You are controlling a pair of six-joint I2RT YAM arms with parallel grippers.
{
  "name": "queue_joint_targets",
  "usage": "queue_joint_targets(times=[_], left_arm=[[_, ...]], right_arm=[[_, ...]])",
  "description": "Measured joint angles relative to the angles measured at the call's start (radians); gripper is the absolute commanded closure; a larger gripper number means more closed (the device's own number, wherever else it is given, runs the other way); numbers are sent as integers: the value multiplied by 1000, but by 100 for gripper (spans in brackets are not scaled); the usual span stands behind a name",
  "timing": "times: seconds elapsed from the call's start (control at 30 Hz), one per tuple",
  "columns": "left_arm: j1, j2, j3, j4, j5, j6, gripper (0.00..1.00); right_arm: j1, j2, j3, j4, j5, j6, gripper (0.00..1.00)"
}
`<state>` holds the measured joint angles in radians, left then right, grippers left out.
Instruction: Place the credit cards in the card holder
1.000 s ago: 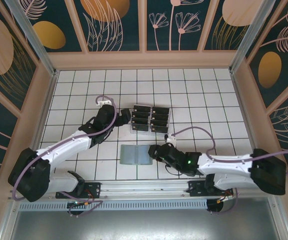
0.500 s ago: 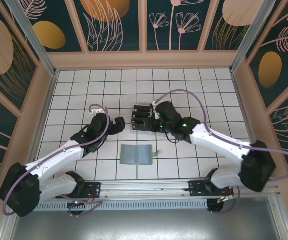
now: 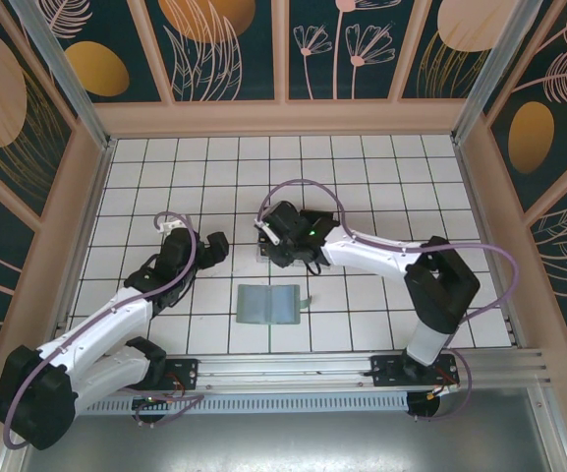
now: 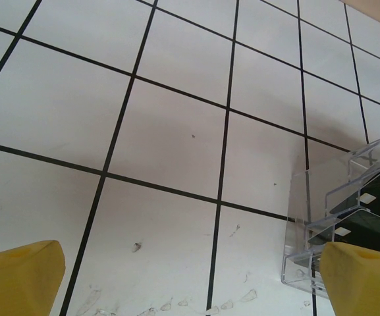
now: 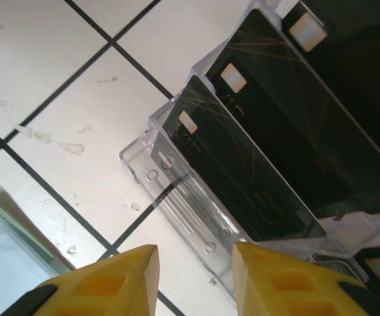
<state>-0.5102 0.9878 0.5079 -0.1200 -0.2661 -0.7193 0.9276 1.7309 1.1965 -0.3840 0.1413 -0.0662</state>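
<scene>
Several black credit cards (image 5: 262, 164) stand in the slots of a clear plastic rack (image 5: 176, 197). My right gripper (image 5: 193, 280) hovers just over the rack's near front lip. Its yellow fingers (image 5: 110, 280) stand narrowly apart, open, with nothing between them. From above, the right gripper (image 3: 271, 248) covers the rack's left column. The sage-green card holder (image 3: 267, 303) lies flat one tile nearer, and its corner (image 5: 2, 253) shows at the lower left of the right wrist view. My left gripper (image 3: 222, 246) is wide open over bare tiles left of the rack (image 4: 348, 224).
The white tiled floor (image 3: 391, 177) is walled in by raised sides (image 3: 283, 118) at the back, left and right. A small pale flap (image 3: 306, 300) sticks out at the card holder's right edge. Open floor lies behind and right of the rack.
My right arm swung from beside the card holder up over the rack, then left to its left column, and its jaws narrowed. My left arm drew back leftward, away from the rack.
</scene>
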Motion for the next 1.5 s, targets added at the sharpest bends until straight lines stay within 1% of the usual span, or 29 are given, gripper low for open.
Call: queue_joint_targets(times=[0.17, 0.3, 0.6, 0.67, 0.8, 0.87, 0.93, 1.0, 1.1, 1.27, 1.5], left_arm=[[8, 0, -7, 1, 4, 0, 1], [12, 0, -15, 3, 8, 0, 1], [15, 2, -31, 11, 22, -5, 1], [16, 4, -32, 11, 23, -5, 1], [21, 7, -32, 11, 23, -7, 1], [21, 7, -32, 11, 23, -7, 1], [21, 7, -33, 12, 23, -7, 1], [21, 9, -34, 12, 26, -7, 1], [21, 11, -39, 13, 28, -7, 1], [21, 18, -43, 16, 34, -8, 1], [21, 21, -43, 19, 47, -8, 1]], right_arm=[[3, 64, 28, -24, 50, -34, 67], [3, 95, 45, -33, 74, -56, 70], [6, 131, 73, -45, 89, -94, 92], [9, 135, 77, -50, 89, -100, 98], [13, 137, 80, -69, 86, -104, 99], [14, 137, 88, -77, 85, -105, 97], [16, 137, 101, -86, 86, -105, 85], [17, 136, 113, -94, 88, -105, 75], [17, 130, 119, -100, 95, -111, 67], [17, 115, 126, -127, 98, -119, 61], [17, 122, 160, -144, 102, -135, 58]])
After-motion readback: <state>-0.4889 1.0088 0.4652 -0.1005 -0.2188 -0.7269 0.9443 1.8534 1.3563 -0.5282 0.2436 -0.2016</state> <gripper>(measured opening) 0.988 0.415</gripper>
